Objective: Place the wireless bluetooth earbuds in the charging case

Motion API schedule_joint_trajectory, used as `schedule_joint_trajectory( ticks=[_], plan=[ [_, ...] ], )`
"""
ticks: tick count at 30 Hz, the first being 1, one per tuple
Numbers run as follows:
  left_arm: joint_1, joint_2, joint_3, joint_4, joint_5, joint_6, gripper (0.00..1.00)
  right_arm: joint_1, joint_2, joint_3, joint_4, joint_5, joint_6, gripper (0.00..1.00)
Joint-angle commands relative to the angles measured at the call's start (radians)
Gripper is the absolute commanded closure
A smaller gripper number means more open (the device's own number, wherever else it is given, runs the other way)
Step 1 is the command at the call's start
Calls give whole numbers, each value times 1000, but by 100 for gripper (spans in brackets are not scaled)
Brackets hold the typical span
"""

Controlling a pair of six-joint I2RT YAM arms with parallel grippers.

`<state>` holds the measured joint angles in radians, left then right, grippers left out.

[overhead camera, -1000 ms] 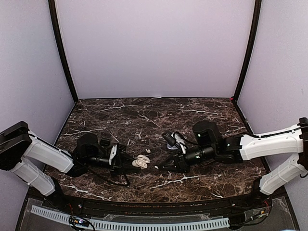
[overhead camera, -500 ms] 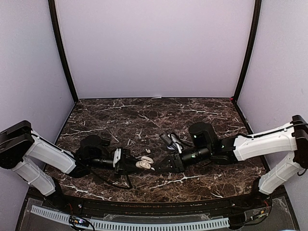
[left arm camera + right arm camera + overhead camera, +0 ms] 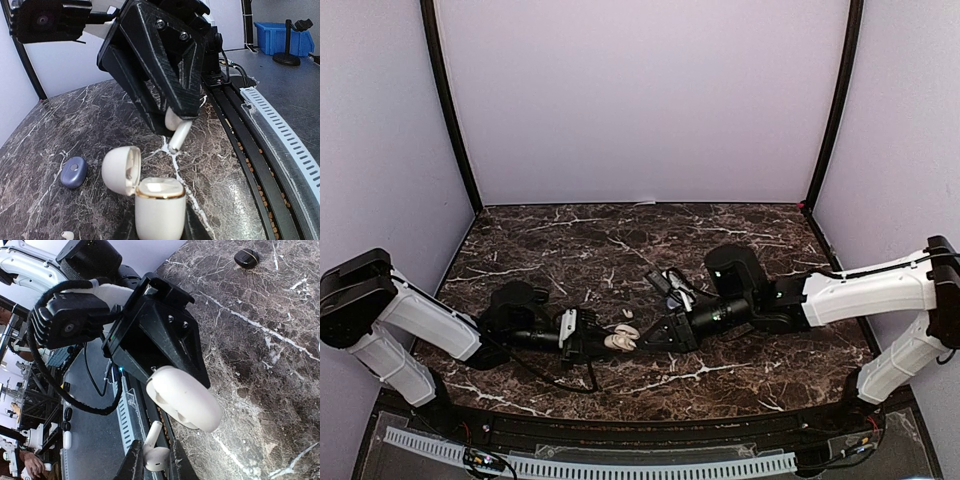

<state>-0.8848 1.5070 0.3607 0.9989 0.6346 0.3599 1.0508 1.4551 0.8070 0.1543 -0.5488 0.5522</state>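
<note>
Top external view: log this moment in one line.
left fingers: shut on open white charging case | right fingers: shut on white earbud | earbud: near case, not yet inserted

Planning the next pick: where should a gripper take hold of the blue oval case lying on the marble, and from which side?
Probably from above, jaws across the shorter width of the blue oval case. It lies flat and low on the marble table, with its rounded sides free all round.

The left arm point(image 3: 430, 325) and right arm point(image 3: 860, 295) stretch low and inward, hands nearly tip to tip. The left hand point(image 3: 601, 343) is clamped on a case point(image 3: 160, 205); the right hand point(image 3: 648, 338) pinches an earbud point(image 3: 178, 136).
</note>
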Motion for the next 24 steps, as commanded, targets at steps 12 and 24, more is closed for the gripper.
schedule_joint_trajectory(
  ticks=[12, 24],
  plan=[
    [-12, -1, 24, -12, -27, 33, 96, 15, 83, 126, -77, 48, -51, 99],
    [-33, 10, 37, -62, -55, 88, 96, 17, 105, 118, -9, 24, -5, 99]
  ],
)
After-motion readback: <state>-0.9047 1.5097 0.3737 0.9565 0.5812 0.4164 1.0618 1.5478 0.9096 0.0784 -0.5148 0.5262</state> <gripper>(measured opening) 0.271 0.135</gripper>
